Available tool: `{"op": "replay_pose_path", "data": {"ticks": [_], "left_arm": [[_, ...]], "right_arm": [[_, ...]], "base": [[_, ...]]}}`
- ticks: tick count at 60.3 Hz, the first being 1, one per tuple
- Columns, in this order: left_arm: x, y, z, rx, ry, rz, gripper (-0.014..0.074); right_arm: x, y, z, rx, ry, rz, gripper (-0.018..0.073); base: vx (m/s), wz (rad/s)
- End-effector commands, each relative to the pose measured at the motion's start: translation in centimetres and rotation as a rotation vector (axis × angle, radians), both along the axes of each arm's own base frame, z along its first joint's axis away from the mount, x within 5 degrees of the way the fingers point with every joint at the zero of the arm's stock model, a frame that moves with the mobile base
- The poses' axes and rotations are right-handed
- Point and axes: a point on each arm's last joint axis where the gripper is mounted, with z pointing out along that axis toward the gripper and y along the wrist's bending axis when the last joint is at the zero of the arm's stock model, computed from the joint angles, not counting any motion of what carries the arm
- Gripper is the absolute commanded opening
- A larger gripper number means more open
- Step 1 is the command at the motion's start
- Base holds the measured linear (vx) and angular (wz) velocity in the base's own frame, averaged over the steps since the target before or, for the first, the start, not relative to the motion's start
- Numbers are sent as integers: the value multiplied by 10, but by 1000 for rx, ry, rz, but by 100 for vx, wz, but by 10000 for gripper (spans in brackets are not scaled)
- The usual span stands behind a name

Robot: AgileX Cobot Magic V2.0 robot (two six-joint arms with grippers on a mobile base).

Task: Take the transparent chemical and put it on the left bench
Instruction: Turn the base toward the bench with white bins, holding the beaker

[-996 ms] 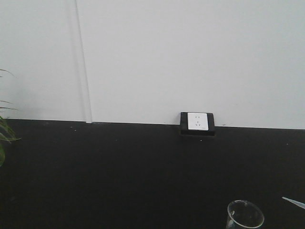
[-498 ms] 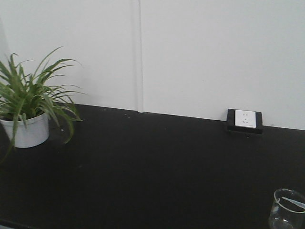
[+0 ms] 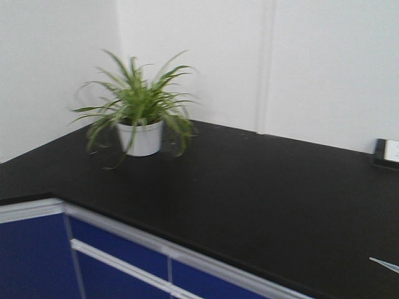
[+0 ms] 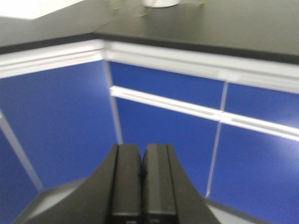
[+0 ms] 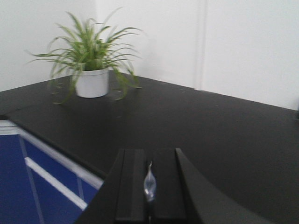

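Where the right pincer (image 5: pixel 149 156) shows at the bottom of its wrist view, it is clenched on the transparent chemical (image 5: pixel 149 185), seen only as a thin sliver of clear glass between the fingers. The left pincer (image 4: pixel 141 151) is clenched on nothing, in front of blue cabinet fronts (image 4: pixel 163 140). A potted plant (image 3: pixel 140 118) stands upper left on the black corner bench (image 3: pixel 262 187).

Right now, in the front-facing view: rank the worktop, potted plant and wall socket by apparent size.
1. black worktop, which spans the frame
2. potted plant
3. wall socket, smallest as seen, but cropped by the right edge, so its full size is unclear
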Motion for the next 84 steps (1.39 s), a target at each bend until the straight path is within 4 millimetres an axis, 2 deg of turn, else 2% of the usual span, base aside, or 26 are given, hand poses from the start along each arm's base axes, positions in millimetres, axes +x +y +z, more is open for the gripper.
{"op": "replay_pose_path", "data": {"ticks": [1,42,84], "left_arm": [[-1,0,3,-14,-81,-1,-3],[-1,0,3,-14,-81,-1,-3],[-1,0,3,-14,-81,-1,-3]], "right_arm": [[-1,1,16,15,-100,12,-3],[-1,1,16,15,-100,12,-3],[-1,1,17,15,-102,13,-3]], "base": [[-30,54],[-24,64],[-8,42]]}}
